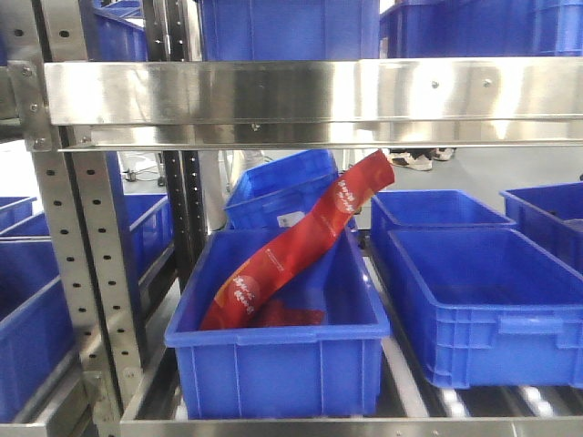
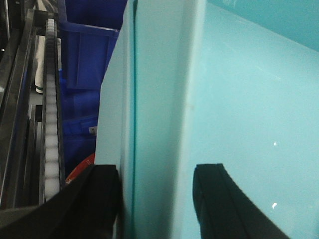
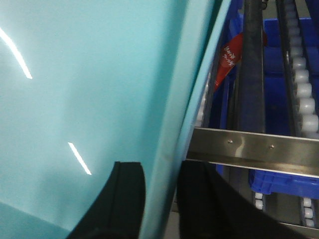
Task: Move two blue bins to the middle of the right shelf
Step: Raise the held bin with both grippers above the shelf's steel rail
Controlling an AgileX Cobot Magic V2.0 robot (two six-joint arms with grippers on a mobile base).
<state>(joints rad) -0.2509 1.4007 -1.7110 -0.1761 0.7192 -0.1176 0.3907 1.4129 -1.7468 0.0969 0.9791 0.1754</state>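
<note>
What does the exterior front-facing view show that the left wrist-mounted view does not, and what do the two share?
Only the exterior view shows the steel shelf rail, the front blue bin as a whole, the long red packet lying tilted in it, and a neighbouring bin to its right.

Only the left wrist view shows the left gripper, its jaws closed on a pale turquoise bin wall, beside a white roller track.

Both show blue bins on the rack.

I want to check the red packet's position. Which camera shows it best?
The exterior front-facing view: the red packet leans diagonally in the front blue bin, its top past the back rim. The right wrist view shows a fragment; the left wrist view, perhaps a red sliver.
</note>
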